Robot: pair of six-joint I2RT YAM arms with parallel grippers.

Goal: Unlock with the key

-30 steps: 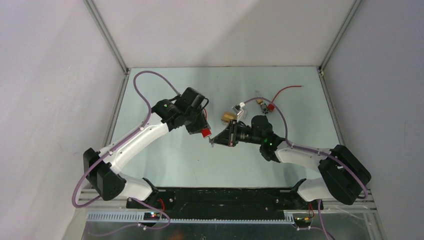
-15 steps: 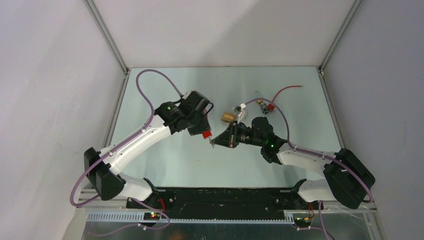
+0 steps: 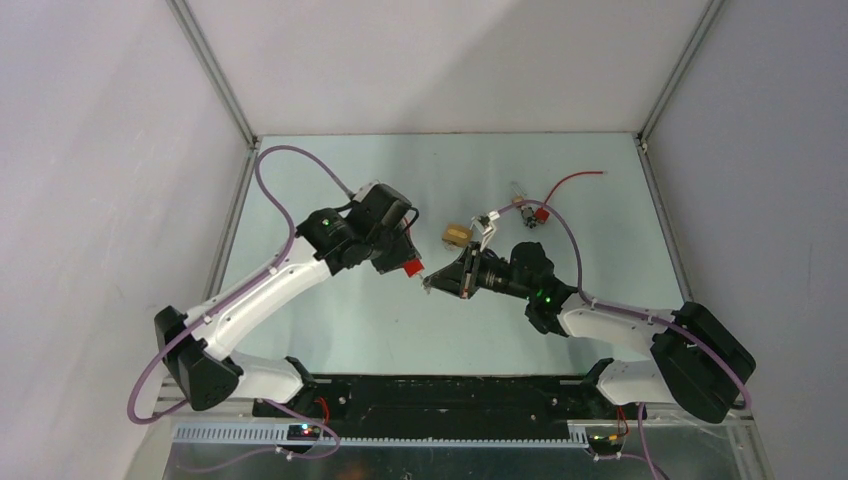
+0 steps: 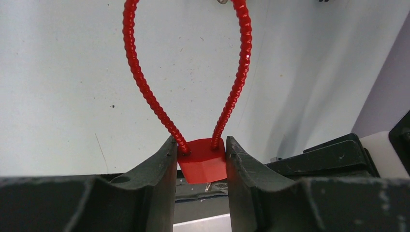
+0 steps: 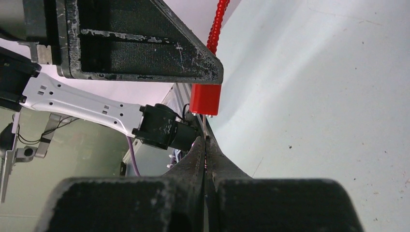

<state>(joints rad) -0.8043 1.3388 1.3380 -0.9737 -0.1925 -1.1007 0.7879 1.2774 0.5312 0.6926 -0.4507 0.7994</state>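
My left gripper is shut on a red padlock, and the padlock's red wire loop arches away from it. In the top view the padlock is held above mid-table. My right gripper is shut on the key, a thin silvery sliver that reaches up to the underside of the red padlock. The key's tip shows just under the padlock in the left wrist view. In the top view my right gripper sits right next to the padlock.
A small brass padlock lies on the table just behind the right gripper. A second red padlock with a red wire and a small lock lie at the back right. Grey walls close in the table on three sides.
Both arms have shifted their elbows slightly outward. The red padlock and the right fingertips stay close together at nearly the same spot.
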